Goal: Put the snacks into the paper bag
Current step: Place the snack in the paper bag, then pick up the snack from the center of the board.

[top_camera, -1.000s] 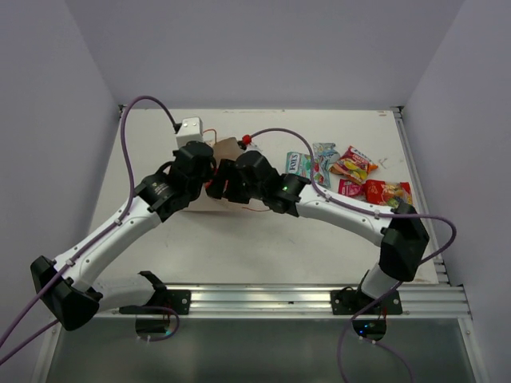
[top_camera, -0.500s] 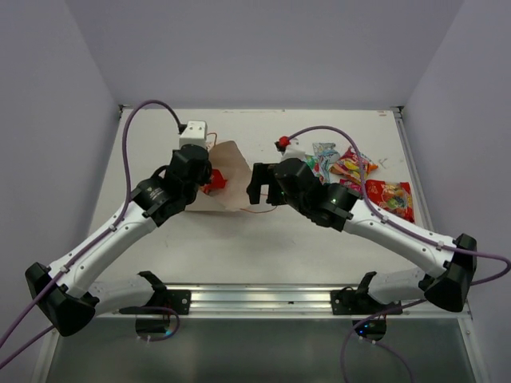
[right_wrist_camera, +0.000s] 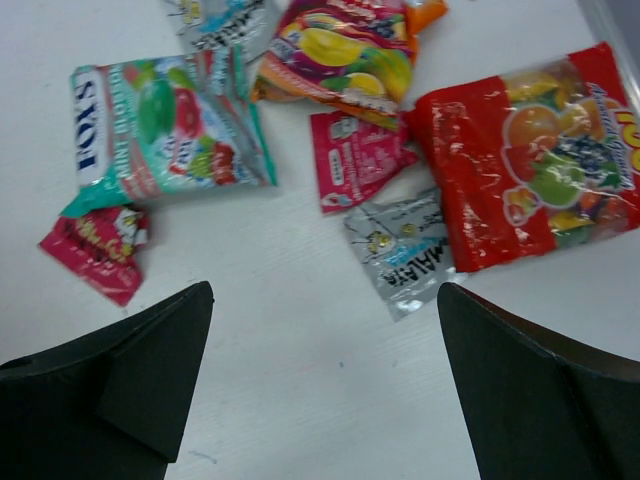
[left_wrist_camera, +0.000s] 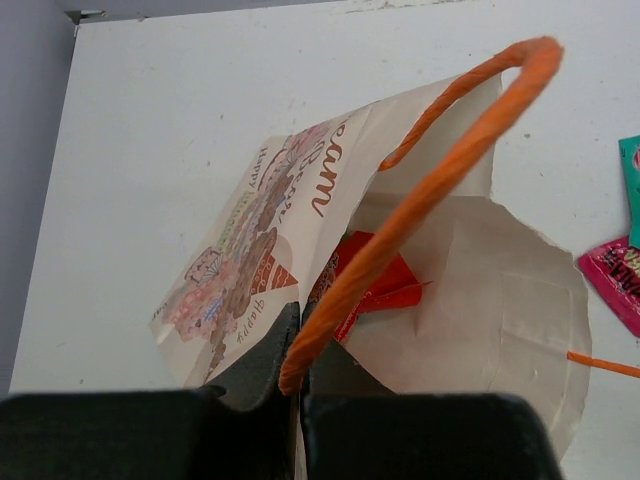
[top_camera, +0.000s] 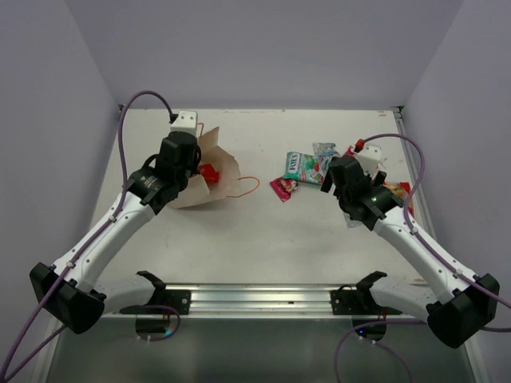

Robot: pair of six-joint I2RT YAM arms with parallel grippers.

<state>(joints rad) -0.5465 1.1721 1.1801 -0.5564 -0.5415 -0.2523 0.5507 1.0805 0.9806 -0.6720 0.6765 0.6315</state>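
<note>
The paper bag (top_camera: 222, 171) (left_wrist_camera: 500, 310) lies on its side at the left, mouth facing right. A red snack (top_camera: 208, 173) (left_wrist_camera: 375, 280) sits inside it. My left gripper (top_camera: 194, 167) (left_wrist_camera: 296, 372) is shut on the bag's upper rim and orange handle (left_wrist_camera: 440, 165), holding the mouth up. The other snacks lie loose at the right: FOX'S packet (top_camera: 299, 166) (right_wrist_camera: 165, 135), small magenta one (top_camera: 281, 188) (right_wrist_camera: 95, 250), silver one (right_wrist_camera: 405, 250), pink one (right_wrist_camera: 360, 160), multicoloured one (right_wrist_camera: 340, 45), large red one (top_camera: 397, 191) (right_wrist_camera: 530, 150). My right gripper (top_camera: 349, 199) (right_wrist_camera: 325, 292) hangs open over bare table just before them.
The bag's second orange handle (top_camera: 247, 187) (left_wrist_camera: 600, 365) trails on the table towards the snacks. A metal rail (top_camera: 263, 299) runs along the near edge. Walls close in the table at the left, back and right.
My right arm has pulled out of the bag's mouth and swung right over the snack pile, its jaws opening. A red packet stays in the bag. My left gripper shifted slightly left with the rim.
</note>
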